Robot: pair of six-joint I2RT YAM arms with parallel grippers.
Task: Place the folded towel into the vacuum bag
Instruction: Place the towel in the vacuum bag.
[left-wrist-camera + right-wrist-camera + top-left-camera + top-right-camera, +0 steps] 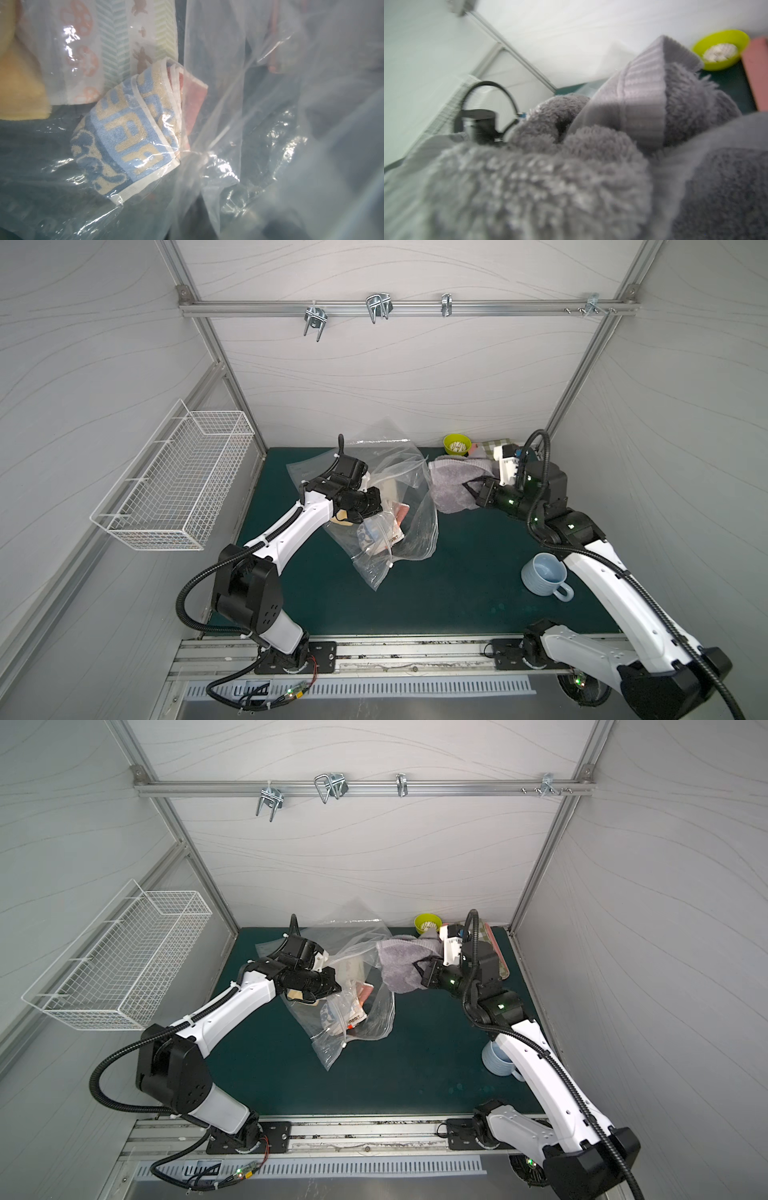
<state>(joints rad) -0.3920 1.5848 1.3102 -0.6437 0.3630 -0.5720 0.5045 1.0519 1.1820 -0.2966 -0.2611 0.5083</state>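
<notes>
A large vacuum bag (415, 489) of thin, clear, crinkly plastic sits crumpled in the middle of the dark green surface (457, 597). Its film stands up in glossy folds and creases. The left tool (353, 517) is over the middle of the bag with its jaws together. The left wrist view shows the vacuum bag (270, 104) gathered into a tight pucker, so the tool appears pinched on the plastic.

Folded things show through the film:
- a looped terry cloth (128, 133) in pale blue and cream, with block letters and a white hem
- a thin white cloth (116, 41) printed with orange rounds and chevron stripes
- a soft yellow cloth (18, 87)

The grey towel (451, 485) is off the surface, hanging in a loose bundle just to the right of the bag's raised rim. Whether the two touch cannot be told. The right tool (469, 489) is clamped on it, its black fingers sunk into the cloth. In the right wrist view the grey towel (591, 176) is thick, shaggy pile with a flat ribbed band along one hem.

Behind the towel a round lime-green bowl (456, 444) stands by the back wall. A pale blue ribbed mug (543, 574) stands upright beside the right arm. A white wire basket (174, 489) with a square grid hangs on the left wall.
</notes>
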